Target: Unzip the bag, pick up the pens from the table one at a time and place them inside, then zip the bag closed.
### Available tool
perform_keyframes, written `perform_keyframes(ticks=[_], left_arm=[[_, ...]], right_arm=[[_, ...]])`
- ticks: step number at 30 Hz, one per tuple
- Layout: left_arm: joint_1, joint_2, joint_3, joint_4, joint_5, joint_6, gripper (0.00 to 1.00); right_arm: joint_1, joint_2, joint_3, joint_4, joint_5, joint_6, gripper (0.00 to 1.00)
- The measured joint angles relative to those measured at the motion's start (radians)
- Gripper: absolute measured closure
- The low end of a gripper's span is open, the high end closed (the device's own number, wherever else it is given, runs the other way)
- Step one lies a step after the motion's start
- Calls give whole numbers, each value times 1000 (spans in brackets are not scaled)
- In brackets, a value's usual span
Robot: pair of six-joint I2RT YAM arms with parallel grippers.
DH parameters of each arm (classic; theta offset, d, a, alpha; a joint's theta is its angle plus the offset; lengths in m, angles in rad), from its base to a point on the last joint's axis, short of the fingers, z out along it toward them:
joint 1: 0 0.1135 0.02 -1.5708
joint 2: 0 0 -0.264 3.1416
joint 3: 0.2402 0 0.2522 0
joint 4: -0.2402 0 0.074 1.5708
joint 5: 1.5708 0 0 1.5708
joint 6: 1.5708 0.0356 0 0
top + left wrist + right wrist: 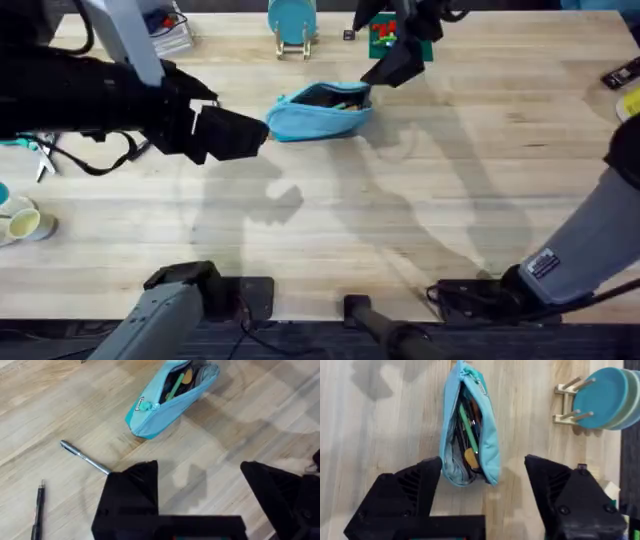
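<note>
The light-blue bag [320,110] lies unzipped on the table [420,210], with a green and an orange item showing inside [470,430]. A silver-grey pen [85,457] and a black pen [37,510] lie on the wood near the bag's closed end [165,405]. My left gripper [200,485] hovers open and empty beside the silver pen, just left of the bag [240,133]. At the bag's right end my right gripper [395,68] hangs above it, open and empty [482,495]. In the overhead view the left arm hides the pens.
A teal disc on a wooden stand [292,22] sits at the back edge behind the bag. A green and red item [385,38] is beside the right gripper. A clear container [165,30], teal-handled scissors [35,150] and small cups [20,222] sit at the left.
</note>
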Motion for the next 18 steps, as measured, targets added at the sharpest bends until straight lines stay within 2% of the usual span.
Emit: perform_keyframes(ticks=[12,18], left_arm=[[0,0,0,0,0,0,6],[0,0,0,-1,0,0,6]], right_arm=[[-25,-22,0,-33,0,0,3],[-54,-22,0,-109,0,1,4]])
